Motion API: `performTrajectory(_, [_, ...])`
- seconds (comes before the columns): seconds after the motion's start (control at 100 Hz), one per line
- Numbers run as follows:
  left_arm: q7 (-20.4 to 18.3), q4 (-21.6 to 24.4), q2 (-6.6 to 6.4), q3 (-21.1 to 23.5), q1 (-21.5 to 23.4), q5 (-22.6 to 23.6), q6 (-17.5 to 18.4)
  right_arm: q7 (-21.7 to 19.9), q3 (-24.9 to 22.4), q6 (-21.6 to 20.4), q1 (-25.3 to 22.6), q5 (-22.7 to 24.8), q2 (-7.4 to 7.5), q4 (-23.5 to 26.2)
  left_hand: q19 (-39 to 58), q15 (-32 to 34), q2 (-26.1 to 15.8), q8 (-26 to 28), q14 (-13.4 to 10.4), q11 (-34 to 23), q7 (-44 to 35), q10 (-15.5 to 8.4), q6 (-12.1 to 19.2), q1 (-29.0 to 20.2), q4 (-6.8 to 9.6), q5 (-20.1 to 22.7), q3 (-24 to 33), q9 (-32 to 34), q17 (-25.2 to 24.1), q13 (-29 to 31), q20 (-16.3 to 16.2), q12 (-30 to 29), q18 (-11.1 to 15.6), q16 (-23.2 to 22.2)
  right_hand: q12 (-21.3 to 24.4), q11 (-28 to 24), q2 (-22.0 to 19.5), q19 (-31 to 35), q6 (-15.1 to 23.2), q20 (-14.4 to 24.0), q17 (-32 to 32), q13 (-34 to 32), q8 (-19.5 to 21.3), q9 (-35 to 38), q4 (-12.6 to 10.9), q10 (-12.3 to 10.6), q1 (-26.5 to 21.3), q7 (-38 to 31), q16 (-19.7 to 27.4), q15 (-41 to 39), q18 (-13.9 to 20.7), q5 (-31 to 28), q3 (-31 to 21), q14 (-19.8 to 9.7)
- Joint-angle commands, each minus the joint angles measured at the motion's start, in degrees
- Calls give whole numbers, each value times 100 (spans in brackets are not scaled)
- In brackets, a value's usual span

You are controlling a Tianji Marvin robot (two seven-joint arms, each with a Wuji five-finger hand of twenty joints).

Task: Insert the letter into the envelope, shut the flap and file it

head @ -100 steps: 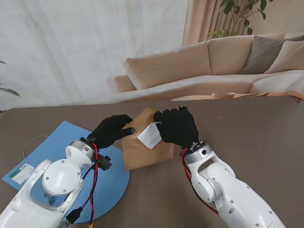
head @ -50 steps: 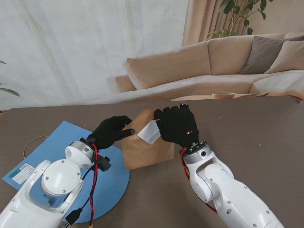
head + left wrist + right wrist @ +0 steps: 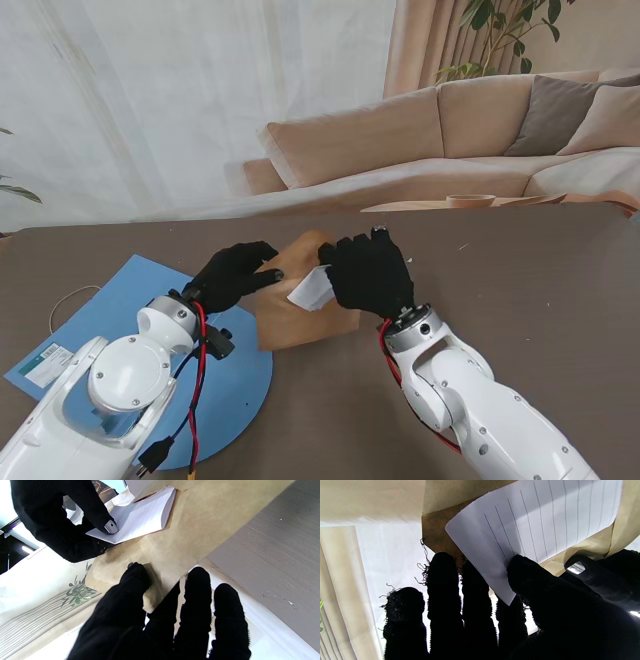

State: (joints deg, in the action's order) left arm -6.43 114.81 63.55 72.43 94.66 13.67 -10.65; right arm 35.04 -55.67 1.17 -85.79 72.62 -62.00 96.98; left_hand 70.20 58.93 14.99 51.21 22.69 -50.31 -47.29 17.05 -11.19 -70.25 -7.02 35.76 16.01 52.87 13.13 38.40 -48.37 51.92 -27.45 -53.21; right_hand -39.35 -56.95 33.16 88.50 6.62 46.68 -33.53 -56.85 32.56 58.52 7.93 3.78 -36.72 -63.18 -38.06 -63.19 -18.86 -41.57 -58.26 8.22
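Observation:
A brown paper envelope (image 3: 300,310) is held tilted above the table between both black-gloved hands. My left hand (image 3: 232,276) is shut on its left edge, thumb on the paper (image 3: 160,562). My right hand (image 3: 368,272) pinches a folded white lined letter (image 3: 312,290), whose far end lies outside, against the envelope's face. In the right wrist view the letter (image 3: 540,522) rests against the brown envelope (image 3: 592,547) with the thumb on it. The left wrist view shows the letter (image 3: 140,520) outside, over the envelope.
A blue folder (image 3: 130,300) lies on the brown table (image 3: 540,280) under my left arm, with a white label (image 3: 45,365) at its near left corner. A thin white cord (image 3: 70,298) curls at the far left. A sofa (image 3: 450,130) stands beyond the table.
My right hand has shifted slightly left and nearer, moving the letter and the envelope along with it. The left hand has stayed put.

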Motion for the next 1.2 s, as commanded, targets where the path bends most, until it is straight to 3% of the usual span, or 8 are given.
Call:
performTrajectory(0.0, [-58, 60, 49, -23, 9, -23, -18, -125, 11, -22, -49, 0, 1, 32, 162, 163, -227, 400, -68, -190, -878, -131, 285, -372, 125, 87, 502, 4, -4, 101, -37, -13, -44, -122, -54, -166, 86, 200, 118, 106, -63, -135, 17, 49, 39, -14, 89, -110, -143, -123, 29, -49, -194, -134])
performTrajectory(0.34, [47, 34, 71, -57, 21, -14, 39, -271, 71, 430, -73, -257, -96, 101, 156, 157, -252, 433, -75, -215, -923, -165, 295, -372, 118, 58, 508, -18, -22, 82, -35, 6, -37, -129, -105, -309, 247, 432, 34, 212, -316, -433, -278, 365, -3, 120, 209, 40, -219, -398, -82, -274, -338, -119])
performTrajectory(0.96, [268, 21, 115, -145, 40, 52, 114, -379, 378, 140, 249, -200, -67, 57, 149, 153, -296, 506, -79, -268, -995, -211, 280, -372, 106, -4, 534, -59, -41, 61, -35, 35, -32, -138, -188, -366, 472, 524, 87, 251, -414, -575, -574, 578, -29, 38, 326, 165, -247, -520, -111, -508, -449, -145])
performTrajectory(1.19, [273, 18, 113, -110, 63, 55, 178, -585, 339, 455, 155, -140, -68, 221, 140, 154, -316, 529, -86, -284, -1005, -210, 285, -372, 107, -15, 534, -79, -62, 34, -35, 41, -16, -148, -250, -412, 481, 605, 98, 278, -526, -676, -594, 656, -61, -11, 361, 151, -270, -590, -105, -536, -468, -169])
